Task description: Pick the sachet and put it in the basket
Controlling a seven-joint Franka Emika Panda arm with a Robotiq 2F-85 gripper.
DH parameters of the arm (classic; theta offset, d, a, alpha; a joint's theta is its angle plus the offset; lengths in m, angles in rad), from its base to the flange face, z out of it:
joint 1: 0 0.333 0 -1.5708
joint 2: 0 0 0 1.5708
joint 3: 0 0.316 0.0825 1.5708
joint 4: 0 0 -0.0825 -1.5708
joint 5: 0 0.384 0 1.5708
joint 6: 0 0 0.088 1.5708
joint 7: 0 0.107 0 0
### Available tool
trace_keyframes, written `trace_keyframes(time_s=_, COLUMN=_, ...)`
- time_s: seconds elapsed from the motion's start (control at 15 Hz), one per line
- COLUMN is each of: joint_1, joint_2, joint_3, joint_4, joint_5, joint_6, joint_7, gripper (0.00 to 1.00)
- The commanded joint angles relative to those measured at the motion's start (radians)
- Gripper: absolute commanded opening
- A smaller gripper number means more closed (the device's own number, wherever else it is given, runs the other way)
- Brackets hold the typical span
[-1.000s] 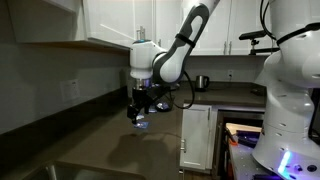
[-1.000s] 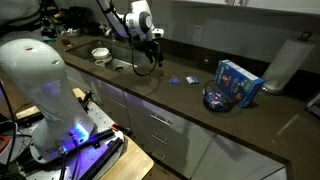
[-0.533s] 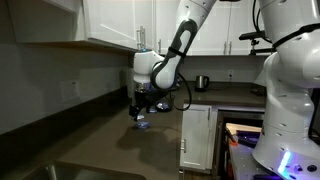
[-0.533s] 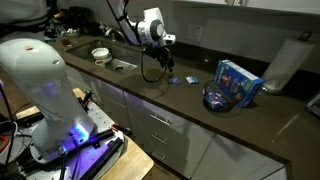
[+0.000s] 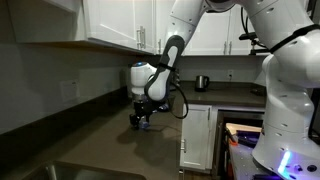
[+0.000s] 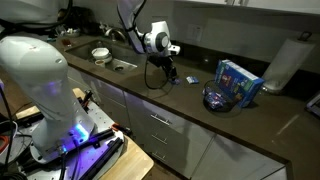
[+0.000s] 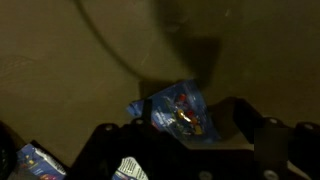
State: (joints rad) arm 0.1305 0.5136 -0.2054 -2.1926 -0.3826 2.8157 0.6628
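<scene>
The sachet [image 7: 180,108] is a small blue packet with a red and yellow print, lying flat on the dark counter. In the wrist view it sits just ahead of and between my two dark fingers. My gripper [image 7: 185,140] is open and low over it; it also shows in both exterior views [image 5: 140,119] [image 6: 170,73], where the sachet is mostly hidden beneath it. The basket [image 6: 237,82] is a dark round container holding packets, standing further along the counter, apart from the gripper.
An upright blue box sits just behind the basket. A paper towel roll [image 6: 285,64] stands beyond it. A sink [image 6: 120,65] and a white bowl [image 6: 100,53] lie on the other side. A kettle [image 5: 202,82] stands at the counter's far end.
The arm has moved along the counter toward the basket side and come down over the sachet. The sachet has not moved.
</scene>
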Motion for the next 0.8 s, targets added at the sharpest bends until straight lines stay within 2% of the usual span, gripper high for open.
trace_keyframes(time_s=0.0, joint_1=0.048, joint_2=0.061, joint_3=-0.044, joint_4=0.041, joint_5=0.049, joint_6=0.025, joint_7=-0.026, gripper=0.69)
trace_keyframes(time_s=0.07, joint_1=0.057, joint_2=0.069, joint_3=-0.051, joint_4=0.048, joint_5=0.057, joint_6=0.027, joint_7=-0.025, gripper=0.72)
trace_keyframes(time_s=0.13, joint_1=0.072, joint_2=0.076, joint_3=-0.065, joint_4=0.053, joint_5=0.055, joint_6=0.034, joint_7=-0.019, gripper=0.48)
trace_keyframes(time_s=0.2, joint_1=0.079, joint_2=0.079, joint_3=-0.072, joint_4=0.056, joint_5=0.057, joint_6=0.034, joint_7=-0.020, gripper=0.51)
trace_keyframes(time_s=0.27, joint_1=0.093, joint_2=0.082, joint_3=-0.087, joint_4=0.059, joint_5=0.050, joint_6=0.037, joint_7=-0.013, gripper=0.79)
trace_keyframes(time_s=0.33, joint_1=0.104, joint_2=0.086, joint_3=-0.097, joint_4=0.062, joint_5=0.049, joint_6=0.041, joint_7=-0.010, gripper=0.81)
trace_keyframes(time_s=0.4, joint_1=0.121, joint_2=0.093, joint_3=-0.118, joint_4=0.066, joint_5=0.038, joint_6=0.047, joint_7=-0.004, gripper=0.88)
trace_keyframes(time_s=0.47, joint_1=0.133, joint_2=0.098, joint_3=-0.131, joint_4=0.069, joint_5=0.037, joint_6=0.051, joint_7=-0.001, gripper=0.90)
trace_keyframes(time_s=0.53, joint_1=0.144, joint_2=0.102, joint_3=-0.146, joint_4=0.069, joint_5=0.036, joint_6=0.057, joint_7=-0.001, gripper=0.56)
trace_keyframes(time_s=0.67, joint_1=0.163, joint_2=0.110, joint_3=-0.166, joint_4=0.072, joint_5=0.040, joint_6=0.063, joint_7=-0.001, gripper=0.56)
trace_keyframes(time_s=0.73, joint_1=0.173, joint_2=0.113, joint_3=-0.176, joint_4=0.075, joint_5=0.040, joint_6=0.066, joint_7=0.000, gripper=0.51)
